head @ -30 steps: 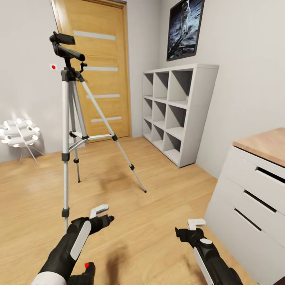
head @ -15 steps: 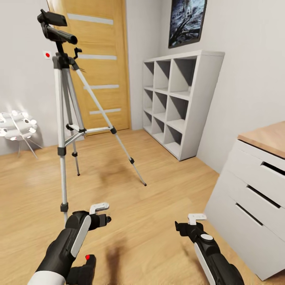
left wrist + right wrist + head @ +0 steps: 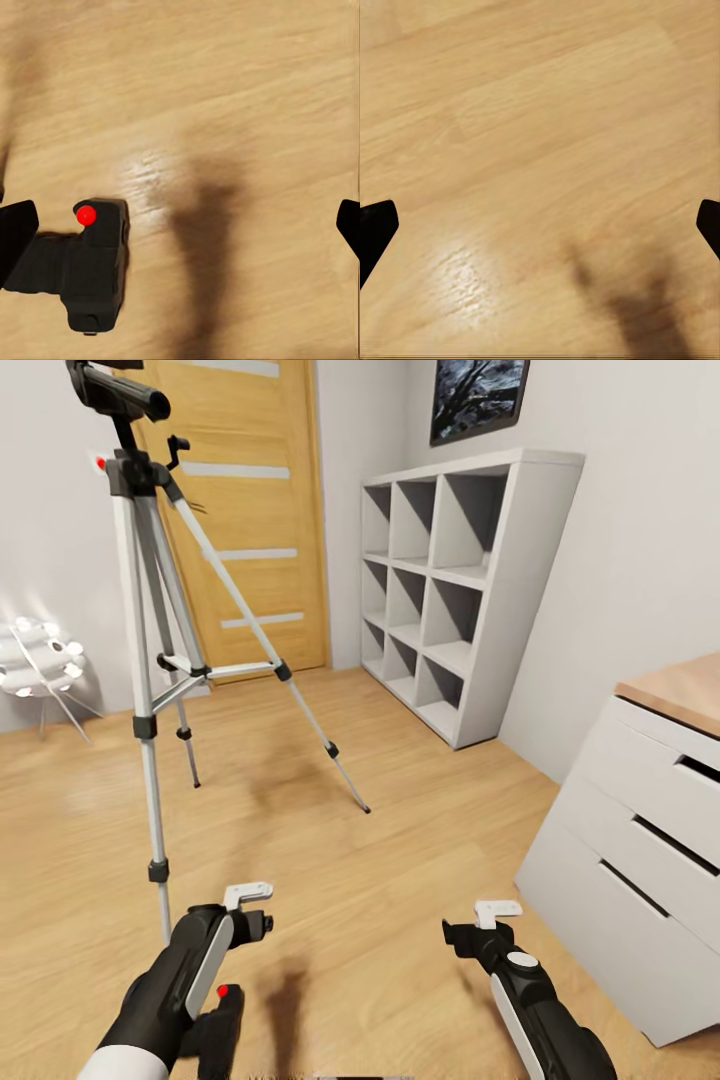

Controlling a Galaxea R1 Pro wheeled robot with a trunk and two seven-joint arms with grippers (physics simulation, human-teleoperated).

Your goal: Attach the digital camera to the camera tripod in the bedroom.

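Observation:
The camera tripod (image 3: pixel 146 700) stands at the left on its silver legs, black head and pan handle near the top of the head view. Its front leg comes down just ahead of my left arm. The digital camera (image 3: pixel 218 1025) is a small black body with a red button, low under my left forearm. In the left wrist view the digital camera (image 3: pixel 90 277) sits right beside one fingertip; whether they touch I cannot tell. My left gripper (image 3: pixel 255 922) (image 3: pixel 180 229) has its fingers wide apart. My right gripper (image 3: pixel 462 938) (image 3: pixel 540 225) is open over bare wood floor.
A white cube shelf (image 3: pixel 470 590) stands against the right wall, with a wood-topped white drawer desk (image 3: pixel 640 840) nearer on the right. A wooden door (image 3: pixel 250 510) is behind the tripod, a white globe lamp (image 3: pixel 35 660) at far left. Open floor lies between tripod and shelf.
The whole picture has shifted: tripod, door and shelf sit higher and larger, so the view moved. My left gripper has drawn back slightly. The digital camera stays under my left forearm.

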